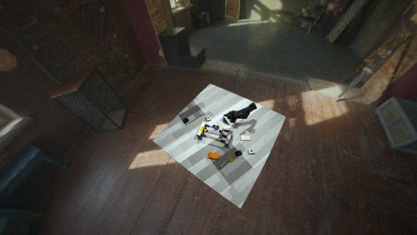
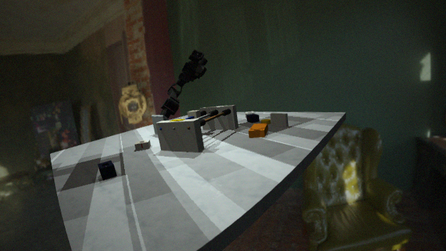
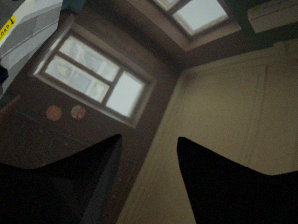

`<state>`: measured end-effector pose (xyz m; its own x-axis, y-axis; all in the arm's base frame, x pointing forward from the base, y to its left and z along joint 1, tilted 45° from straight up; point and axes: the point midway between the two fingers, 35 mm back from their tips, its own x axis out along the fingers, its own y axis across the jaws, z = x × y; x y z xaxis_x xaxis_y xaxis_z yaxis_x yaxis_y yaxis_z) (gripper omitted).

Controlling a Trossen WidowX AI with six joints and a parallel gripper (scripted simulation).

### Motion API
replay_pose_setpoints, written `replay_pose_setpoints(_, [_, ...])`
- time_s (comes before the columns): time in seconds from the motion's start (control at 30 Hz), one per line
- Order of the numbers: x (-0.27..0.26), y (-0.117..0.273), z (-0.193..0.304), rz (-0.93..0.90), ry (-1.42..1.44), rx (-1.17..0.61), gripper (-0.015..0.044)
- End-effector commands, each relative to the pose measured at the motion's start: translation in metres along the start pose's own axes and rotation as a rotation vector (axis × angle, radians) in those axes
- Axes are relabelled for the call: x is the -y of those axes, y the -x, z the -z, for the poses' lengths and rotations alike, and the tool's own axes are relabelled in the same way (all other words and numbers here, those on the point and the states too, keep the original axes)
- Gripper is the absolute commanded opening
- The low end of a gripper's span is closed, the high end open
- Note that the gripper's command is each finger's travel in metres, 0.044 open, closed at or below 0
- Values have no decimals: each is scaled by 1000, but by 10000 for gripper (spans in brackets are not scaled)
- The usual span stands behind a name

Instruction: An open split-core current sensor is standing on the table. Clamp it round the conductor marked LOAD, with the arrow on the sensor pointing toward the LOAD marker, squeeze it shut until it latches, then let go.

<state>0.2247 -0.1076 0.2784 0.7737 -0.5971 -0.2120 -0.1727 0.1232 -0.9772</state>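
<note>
My tool [image 1: 253, 105] [image 2: 197, 56] [image 3: 149, 141] high, fingers apart, nothing between. Sensor somewhere on table [image 1: 211, 89] [image 2: 212, 225]; cannot tell which small block. Risks: lookalike picked; arrow reversed from LOAD marker [image 1: 202, 128] [image 2: 177, 120] [image 3: 7, 28]; neighbouring conductor snagged on tight approach; weak squeeze, no latch.

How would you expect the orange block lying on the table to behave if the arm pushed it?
The orange block would probably slide rather than tip, as it lies low and broad. Its flat faces and straight edges suggest that it is stiff and unlikely to roll.
</note>
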Motion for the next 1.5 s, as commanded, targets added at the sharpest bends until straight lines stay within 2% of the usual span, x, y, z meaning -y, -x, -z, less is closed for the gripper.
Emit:
replay_pose_setpoints(0.0, [1,0,-2,2,-17,7,210])
replay_pose_setpoints(0.17, [15,-8,-44,17,-462,213,341])
replay_pose_setpoints(0.3, [28,-9,-83,-46,-860,412,440])
replay_pose_setpoints(0.47, [42,-1,-128,-231,-1326,647,440])
replay_pose_setpoints(0.57, [46,3,-140,-310,-1454,709,440])
replay_pose_setpoints(1.03, [45,1,-141,-317,-1449,701,440])
replay_pose_setpoints(1.23, [0,-62,-150,-545,-1319,451,440])
replay_pose_setpoints(1.47, [-71,-127,-137,-888,-1244,155,440])
